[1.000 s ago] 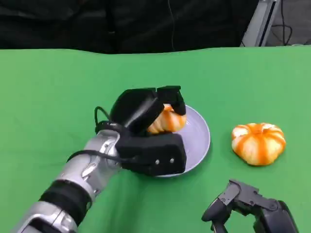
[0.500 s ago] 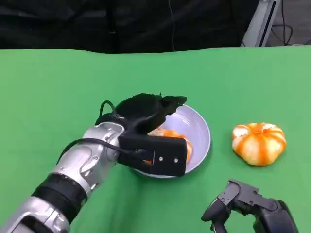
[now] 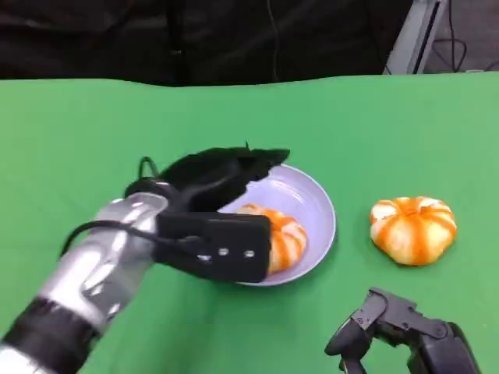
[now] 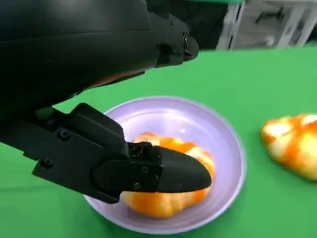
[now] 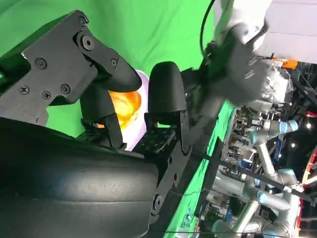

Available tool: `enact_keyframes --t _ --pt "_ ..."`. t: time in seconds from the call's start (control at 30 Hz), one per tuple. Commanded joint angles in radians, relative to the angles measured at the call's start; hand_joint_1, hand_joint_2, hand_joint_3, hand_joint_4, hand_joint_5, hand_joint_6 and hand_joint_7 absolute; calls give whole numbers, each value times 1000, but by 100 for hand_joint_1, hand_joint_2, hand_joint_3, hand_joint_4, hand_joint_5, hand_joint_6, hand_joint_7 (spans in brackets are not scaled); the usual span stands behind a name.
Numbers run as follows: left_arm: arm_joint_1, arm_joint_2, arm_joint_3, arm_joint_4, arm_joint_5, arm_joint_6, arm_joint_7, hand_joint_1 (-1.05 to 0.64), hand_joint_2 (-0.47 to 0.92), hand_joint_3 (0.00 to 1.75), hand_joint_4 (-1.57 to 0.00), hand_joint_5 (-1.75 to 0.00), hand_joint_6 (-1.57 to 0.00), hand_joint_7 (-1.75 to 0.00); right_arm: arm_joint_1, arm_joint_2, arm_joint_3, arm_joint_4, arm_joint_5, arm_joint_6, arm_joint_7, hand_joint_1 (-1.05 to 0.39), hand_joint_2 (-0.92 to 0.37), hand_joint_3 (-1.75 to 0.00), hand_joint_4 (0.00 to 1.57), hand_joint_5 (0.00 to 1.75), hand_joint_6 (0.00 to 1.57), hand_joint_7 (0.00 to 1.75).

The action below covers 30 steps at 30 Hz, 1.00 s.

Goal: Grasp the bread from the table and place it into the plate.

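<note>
We see bread (image 3: 274,238) lying in plate (image 3: 312,210), released. Left hand (image 3: 214,210) has drawn back toward plate's near-left rim, fingers apart, holding nothing. Right hand (image 3: 398,331) unchanged, low over surface (image 3: 78,140), fingers curled, empty. Second bread (image 3: 413,228) unmoved.

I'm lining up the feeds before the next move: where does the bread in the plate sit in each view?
Head view: bread in the plate, right of the left hand.
Left wrist view: bread, partly behind the fingers.
Right wrist view: orange patch between fingers, probably bread.
Shared landmark: the lilac plate.
</note>
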Motion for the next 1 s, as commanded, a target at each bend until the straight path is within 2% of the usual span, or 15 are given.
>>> enact_keyframes --t 0.03,0.13,0.17,0.23,0.33,0.4,0.47,0.5,0.53,0.57,0.63,0.7,0.8,0.9,1.0 --pt "131 72 129 -166 -169 -23 -66 -71 92 41 -11 -6 -8 -4 14 -2 0 -17 2 0 -7 -8 -36 -129 71 159 80 125" --pt "208 88 195 -228 -259 -66 -66 -64 92 38 -18 -10 -13 -6 15 1 1 -20 5 5 -6 -9 -36 -128 71 159 80 126" --pt "239 92 220 -250 -286 -84 -58 -58 92 34 -32 -19 -24 -10 14 2 2 -20 9 9 -5 -9 -36 -127 71 159 80 126" --pt "311 93 273 -299 -357 -113 -56 -50 92 31 -43 -29 -36 -13 13 5 4 -21 11 13 -6 -9 -36 -127 71 159 80 126" --pt "434 89 350 -393 -445 -119 -49 -40 92 29 -57 -42 -53 -18 9 6 5 -14 6 0 -11 -8 -36 -127 72 159 80 125" --pt "493 77 387 -417 -476 -147 -33 -38 92 29 -60 -44 -57 -19 9 4 4 -10 6 -4 -12 -8 -36 -128 72 159 80 125" --pt "574 44 430 -434 -526 -205 -5 -30 92 28 -73 -62 -75 -27 13 -2 2 -9 9 -8 -10 -8 -36 -129 72 159 81 125" --pt "618 25 449 -444 -550 -229 10 -24 92 30 -71 -87 -81 -38 16 -6 0 -12 11 -9 -8 -8 -35 -130 72 158 81 125" --pt "651 11 461 -456 -567 -237 20 -20 90 35 -67 -114 -78 -63 19 -8 0 -15 15 -6 -5 -7 -35 -131 73 158 81 125" --pt "685 -1 473 -469 -591 -240 23 -16 85 47 -65 -128 -72 -86 20 -8 1 -16 21 -6 -2 -8 -34 -131 73 158 81 125" --pt "726 -15 486 -492 -627 -227 19 -10 63 92 -61 -147 -60 -120 19 -9 1 -17 25 -4 0 -9 -35 -131 73 159 81 126" --pt "779 -30 498 -527 -681 -192 11 -7 57 105 -56 -155 -55 -134 16 -13 -5 -21 20 6 2 -9 -37 -128 72 159 81 127" --pt "840 -45 509 -567 -724 -161 11 2 61 106 -60 -162 -55 -143 15 -20 -13 -21 27 6 7 -9 -38 -126 72 159 80 127" --pt "874 -60 512 -590 -740 -149 13 8 64 108 -64 -165 -60 -147 18 -25 -21 -24 36 6 14 -8 -37 -127 72 158 80 127" --pt "899 -71 509 -592 -722 -143 22 8 54 118 -73 -173 -69 -157 21 -30 -32 -22 41 4 20 -9 -37 -126 71 158 80 126"
